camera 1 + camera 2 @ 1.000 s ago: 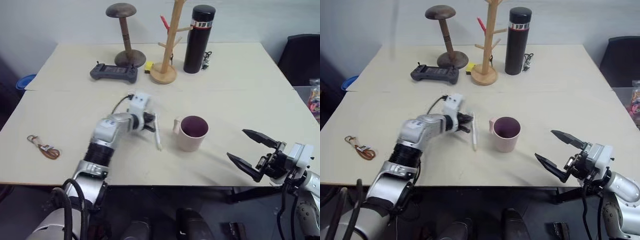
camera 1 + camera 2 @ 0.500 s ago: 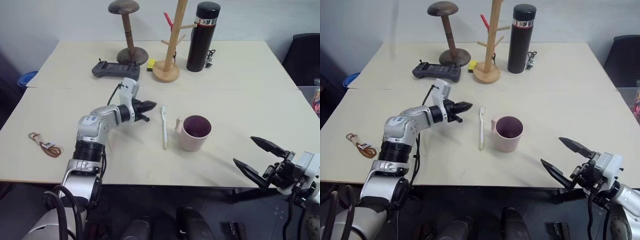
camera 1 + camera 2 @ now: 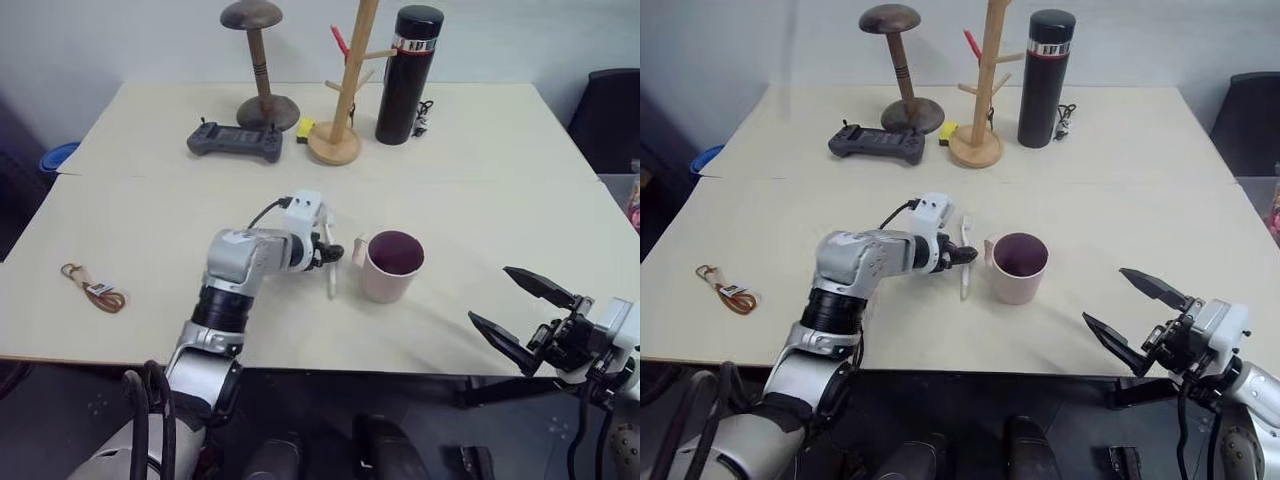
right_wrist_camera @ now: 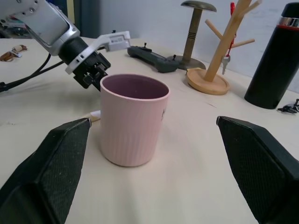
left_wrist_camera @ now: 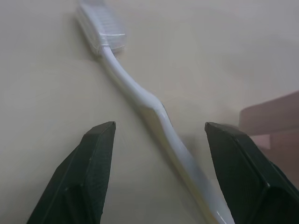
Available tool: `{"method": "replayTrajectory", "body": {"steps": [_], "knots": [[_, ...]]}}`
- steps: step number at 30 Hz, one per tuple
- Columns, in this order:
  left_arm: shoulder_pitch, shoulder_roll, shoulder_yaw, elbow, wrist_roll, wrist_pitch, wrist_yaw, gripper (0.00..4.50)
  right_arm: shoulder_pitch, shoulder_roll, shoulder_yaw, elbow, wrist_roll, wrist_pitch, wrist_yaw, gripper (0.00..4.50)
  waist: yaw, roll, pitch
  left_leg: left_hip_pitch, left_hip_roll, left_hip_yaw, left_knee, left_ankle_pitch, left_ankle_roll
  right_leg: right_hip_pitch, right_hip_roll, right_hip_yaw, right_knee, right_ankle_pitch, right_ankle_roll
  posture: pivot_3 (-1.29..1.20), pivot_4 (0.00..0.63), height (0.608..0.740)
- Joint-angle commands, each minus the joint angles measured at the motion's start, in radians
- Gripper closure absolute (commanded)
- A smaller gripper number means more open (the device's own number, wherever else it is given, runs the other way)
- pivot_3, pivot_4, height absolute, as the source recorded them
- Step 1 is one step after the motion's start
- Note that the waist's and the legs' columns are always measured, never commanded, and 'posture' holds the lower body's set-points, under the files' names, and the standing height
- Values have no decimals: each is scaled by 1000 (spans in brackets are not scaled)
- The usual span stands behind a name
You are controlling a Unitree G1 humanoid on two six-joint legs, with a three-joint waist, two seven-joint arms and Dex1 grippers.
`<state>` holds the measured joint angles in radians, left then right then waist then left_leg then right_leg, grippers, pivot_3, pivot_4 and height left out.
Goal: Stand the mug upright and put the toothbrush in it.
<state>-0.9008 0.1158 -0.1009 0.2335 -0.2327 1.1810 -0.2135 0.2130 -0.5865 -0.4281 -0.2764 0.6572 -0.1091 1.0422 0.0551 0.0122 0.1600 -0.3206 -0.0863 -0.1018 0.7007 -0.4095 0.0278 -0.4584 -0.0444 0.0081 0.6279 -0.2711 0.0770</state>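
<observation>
Straddling the toothbrush point(image 5: 140, 100), left gripper point(image 3: 962, 256) has its fingers point(image 5: 96, 154) spread wide either side of the handle, nothing gripped yet. Toothbrush lies flat on the desk point(image 3: 480, 190), just beside the mug point(image 3: 391, 266), which already stands upright, mouth up. So step in hand is the toothbrush pickup. Next move probably: lower, close on the handle, lift, tip it over the mug mouth. Right gripper point(image 3: 525, 315) hovers over the desk's right front area, fingers wide apart, empty.

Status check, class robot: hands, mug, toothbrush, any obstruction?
Left hand open, straddling toothbrush lying flat. Right hand open, empty. Mug upright. Nothing blocking.
</observation>
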Motion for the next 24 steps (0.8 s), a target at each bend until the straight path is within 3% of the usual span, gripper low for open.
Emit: {"method": "replayTrajectory", "body": {"steps": [1, 4, 12, 20, 22, 24], "knots": [[-25, -1, -106, 126, 69, -78, -30, 1259, -13, -9, -3, -18, 13, 0, 8, 0, 6, 0, 0, 1, 0, -1, 0, 0, 0, 2, 0, 0, 0, 0, 0, 0, 150, 740], [-40, 10, -170, 181, 103, -122, -72, 1839, -15, -3, 0, -17, 9, -2, 12, 0, 8, 0, 0, 5, 0, -1, -1, 0, 0, 7, 0, -1, -2, 0, 0, 0, 150, 740], [-52, 14, -112, 257, 117, -164, -109, 4103, -17, 4, 1, -12, 6, -10, 8, 0, 14, 1, -1, 7, 0, -2, -1, 0, 0, 8, 0, -1, -2, 0, 0, 0, 150, 740], [-71, 84, 50, 237, 63, -404, -202, 4197, -9, 2, -8, -16, 7, -12, 5, 0, 3, 0, 0, 6, 1, -2, -1, 0, 0, 7, 0, -1, -2, 0, 0, 0, 150, 740], [-70, 98, 147, 197, -28, -539, -302, 4197, -1, 4, -17, -28, 12, -10, -4, 0, -3, 0, 0, 2, 1, -1, -1, 0, 0, 3, 0, -1, -1, 0, 0, 0, 150, 740], [-62, 74, 279, 98, -232, -619, -498, 4197, 15, 20, -34, -64, 34, -1, -39, 0, -7, 0, 0, -3, 1, 0, 0, 0, -1, -4, 0, -1, 1, 0, 0, 0, 150, 740]]}}
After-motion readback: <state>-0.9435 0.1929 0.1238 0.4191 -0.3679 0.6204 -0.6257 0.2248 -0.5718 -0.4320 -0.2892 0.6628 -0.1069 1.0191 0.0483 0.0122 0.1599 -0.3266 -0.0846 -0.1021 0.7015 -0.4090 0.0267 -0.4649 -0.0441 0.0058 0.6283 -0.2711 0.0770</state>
